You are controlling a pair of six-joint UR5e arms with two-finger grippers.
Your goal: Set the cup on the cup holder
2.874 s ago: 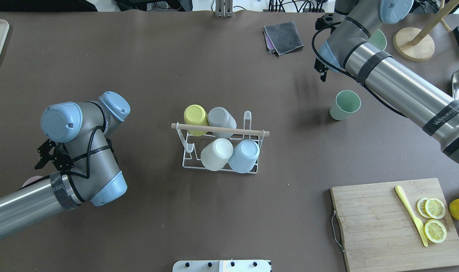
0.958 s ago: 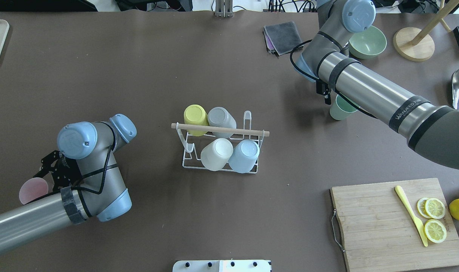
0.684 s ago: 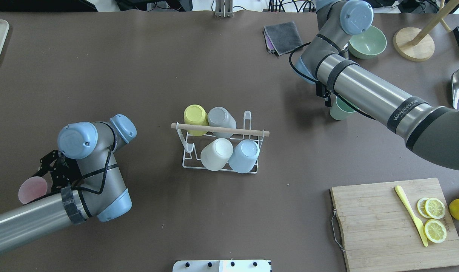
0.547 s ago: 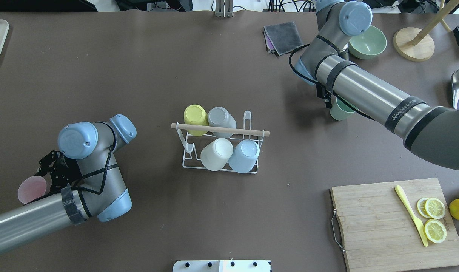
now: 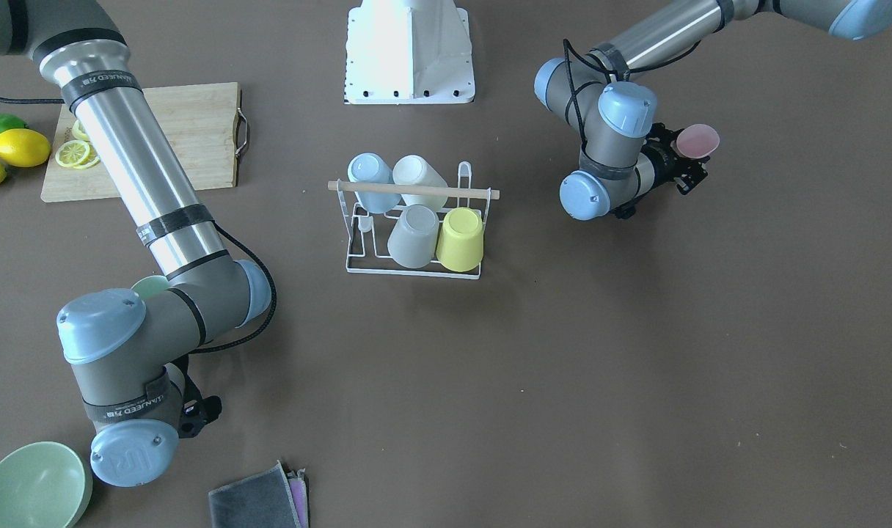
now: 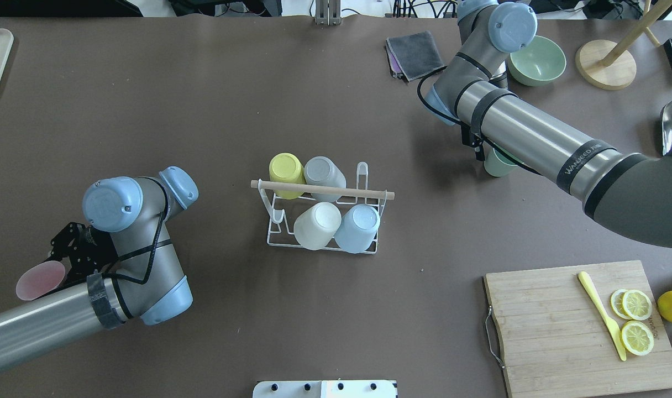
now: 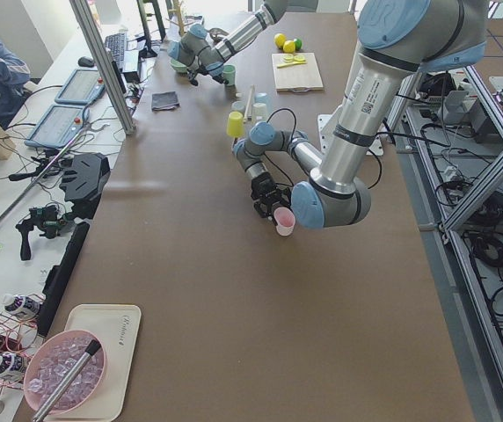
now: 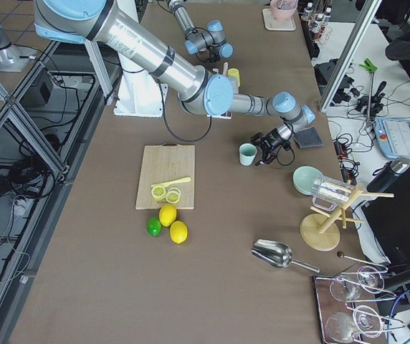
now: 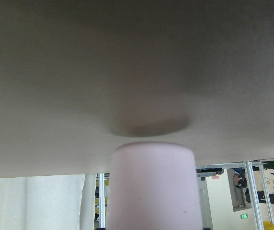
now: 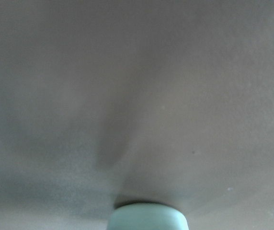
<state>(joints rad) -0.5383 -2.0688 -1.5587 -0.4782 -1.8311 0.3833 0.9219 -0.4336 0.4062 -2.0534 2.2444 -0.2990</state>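
Nearest the robot's base, on its right side, I saw a wooden cutting board point(image 6: 557, 315) lying on the counter point(image 6: 203, 110), with lemon slices point(image 6: 637, 305) and a yellow knife point(image 6: 601, 315) on it. A little farther out on the other side, the left fingers point(image 6: 59, 249) were clamped on a pink cup point(image 6: 37, 281). The wrist camera showed that cup hanging clear of the counter above its own shadow. Mid-counter stood the cup holder point(image 6: 322, 189), a white wire rack with a wooden rod across its top. Four cups sat upturned on its prongs: a white cup point(image 6: 316, 224) and a pale blue cup point(image 6: 358, 226) in the nearer row, a yellow cup point(image 6: 286, 168) and a grey cup point(image 6: 324, 171) in the farther one. Beyond it to the right, well apart from the holder, a green cup point(image 6: 495, 165) stood mouth up. The right fingers point(image 6: 476, 148) were low just beside it, still open and not yet closed on it. Farthest out lay a green bowl point(image 6: 536, 61) and a folded grey cloth point(image 6: 416, 54).
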